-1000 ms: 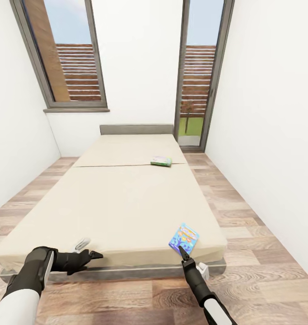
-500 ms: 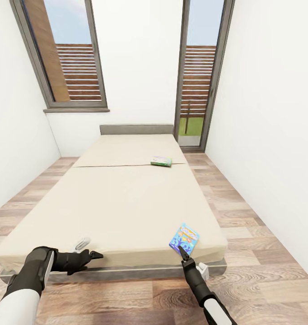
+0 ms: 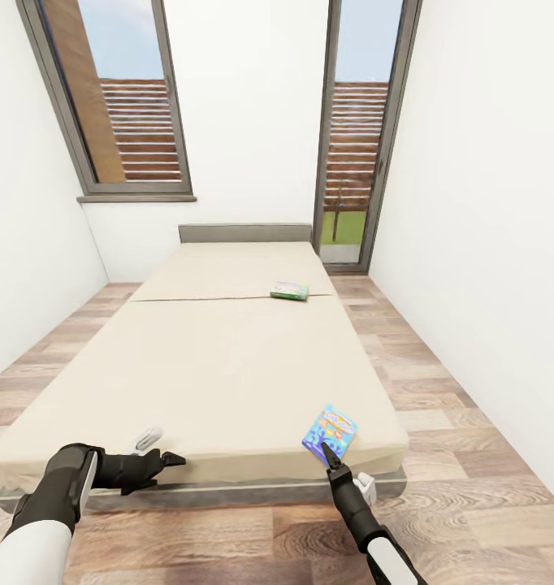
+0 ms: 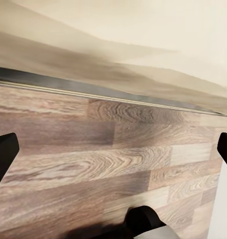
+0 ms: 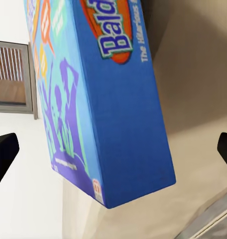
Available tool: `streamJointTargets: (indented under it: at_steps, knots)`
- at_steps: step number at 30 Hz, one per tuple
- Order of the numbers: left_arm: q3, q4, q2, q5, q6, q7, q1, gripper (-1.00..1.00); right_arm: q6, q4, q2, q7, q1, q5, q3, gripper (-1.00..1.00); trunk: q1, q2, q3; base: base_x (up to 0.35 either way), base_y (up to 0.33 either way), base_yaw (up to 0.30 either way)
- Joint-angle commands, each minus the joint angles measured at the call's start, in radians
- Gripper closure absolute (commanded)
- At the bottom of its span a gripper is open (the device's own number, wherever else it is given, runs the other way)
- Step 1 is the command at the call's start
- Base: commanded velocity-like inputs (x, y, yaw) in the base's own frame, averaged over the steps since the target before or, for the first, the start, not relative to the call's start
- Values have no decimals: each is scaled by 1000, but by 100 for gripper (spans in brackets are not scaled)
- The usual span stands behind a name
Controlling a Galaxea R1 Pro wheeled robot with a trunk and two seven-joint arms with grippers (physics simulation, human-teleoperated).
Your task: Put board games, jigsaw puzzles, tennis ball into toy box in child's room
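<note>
Blue board game (image 3: 331,429) lay at the bed's (image 3: 228,357) near right corner, right gripper (image 3: 329,452) fingers spread just before it, green board game (image 3: 290,290) near far right edge, left gripper (image 3: 170,460) fingers spread, empty.

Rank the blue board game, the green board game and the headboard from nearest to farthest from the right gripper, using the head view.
1. Blue board game, at the bed's near right corner.
2. Green board game, far up the mattress.
3. Headboard, at the bed's far end.

Right gripper.

The blue game box (image 3: 331,431) lies at the bed (image 3: 228,357) corner, directly ahead of the right gripper (image 3: 326,448), whose fingers are spread. Bare mattress surrounds it. The white wall (image 3: 480,244) bounds the floor strip on the right.
</note>
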Motion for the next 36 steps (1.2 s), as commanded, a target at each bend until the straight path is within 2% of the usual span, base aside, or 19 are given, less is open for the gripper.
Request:
streamJointTargets:
  at_steps: [1, 36]
  knots:
    - [4, -1, -1, -10, 5, -10, -1, -100, 5, 1, 1, 5, -1, -7, -3, -100, 0, 0, -1, 12, -12, 0]
    - [3, -1, -1, -10, 4, -10, -1, -100, 5, 1, 0, 9, -1, -7, -3, -100, 0, 0, -1, 1, -1, 0]
